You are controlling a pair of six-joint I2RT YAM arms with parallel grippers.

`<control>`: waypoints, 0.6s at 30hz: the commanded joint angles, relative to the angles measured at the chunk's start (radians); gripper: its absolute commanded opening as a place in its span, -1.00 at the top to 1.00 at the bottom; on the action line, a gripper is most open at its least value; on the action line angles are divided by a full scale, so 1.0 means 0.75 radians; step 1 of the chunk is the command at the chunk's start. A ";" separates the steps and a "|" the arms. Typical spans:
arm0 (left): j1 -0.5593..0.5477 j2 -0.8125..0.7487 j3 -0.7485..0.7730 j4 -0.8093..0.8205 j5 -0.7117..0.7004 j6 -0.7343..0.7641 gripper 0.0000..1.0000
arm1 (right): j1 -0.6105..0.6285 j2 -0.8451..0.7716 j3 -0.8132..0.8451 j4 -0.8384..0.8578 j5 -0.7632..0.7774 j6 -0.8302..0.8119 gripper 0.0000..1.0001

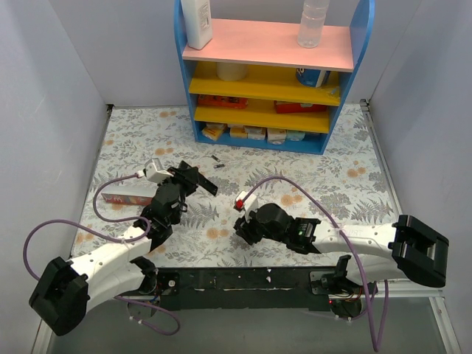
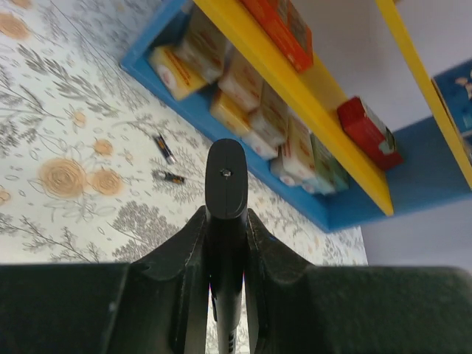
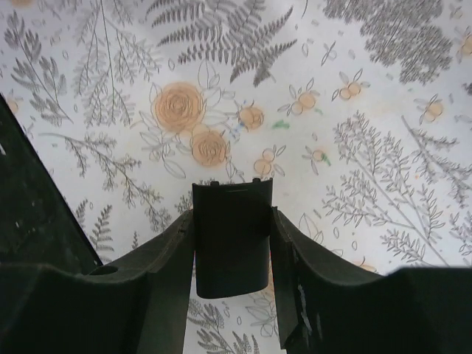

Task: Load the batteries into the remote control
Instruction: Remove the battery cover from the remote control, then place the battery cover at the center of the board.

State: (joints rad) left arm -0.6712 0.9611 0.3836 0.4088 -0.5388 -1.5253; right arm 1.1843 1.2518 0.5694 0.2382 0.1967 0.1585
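My left gripper (image 1: 189,180) is shut on the black remote control (image 1: 204,183) and holds it above the floral mat. In the left wrist view the remote (image 2: 226,181) stands edge-on between the fingers (image 2: 184,247). Two small dark batteries (image 1: 216,157) (image 1: 219,167) lie on the mat in front of the blue shelf; they also show in the left wrist view (image 2: 164,147) (image 2: 172,177), beyond the remote's tip. My right gripper (image 1: 242,226) is shut on a small flat black cover piece (image 3: 231,236), held just above the mat.
A blue shelf unit (image 1: 269,70) with yellow and pink boards holds boxes and bottles at the back. A long red and white box lies at the left of the mat. Grey walls stand at both sides. Purple cables loop by both arms.
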 commanded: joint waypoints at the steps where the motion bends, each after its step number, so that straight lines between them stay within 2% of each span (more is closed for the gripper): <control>1: 0.060 -0.071 0.018 -0.034 -0.159 -0.003 1.00 | 0.020 -0.018 -0.031 -0.076 -0.041 0.022 0.46; 5: 0.085 -0.095 0.024 -0.068 -0.130 0.029 1.00 | 0.018 -0.012 -0.021 -0.089 0.006 0.016 0.46; 9: 0.087 -0.219 0.002 -0.183 -0.112 0.074 1.00 | 0.012 0.037 0.059 -0.178 0.132 0.014 0.50; 13: 0.089 -0.393 -0.031 -0.346 -0.075 0.081 1.00 | -0.047 0.190 0.169 -0.287 0.173 0.036 0.49; 18: 0.091 -0.582 -0.011 -0.591 -0.016 0.093 1.00 | -0.090 0.386 0.353 -0.464 0.163 0.048 0.36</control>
State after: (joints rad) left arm -0.6106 0.6094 0.3672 0.1440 -0.5816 -1.4815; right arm 1.1393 1.4578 0.7273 0.0105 0.2897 0.1795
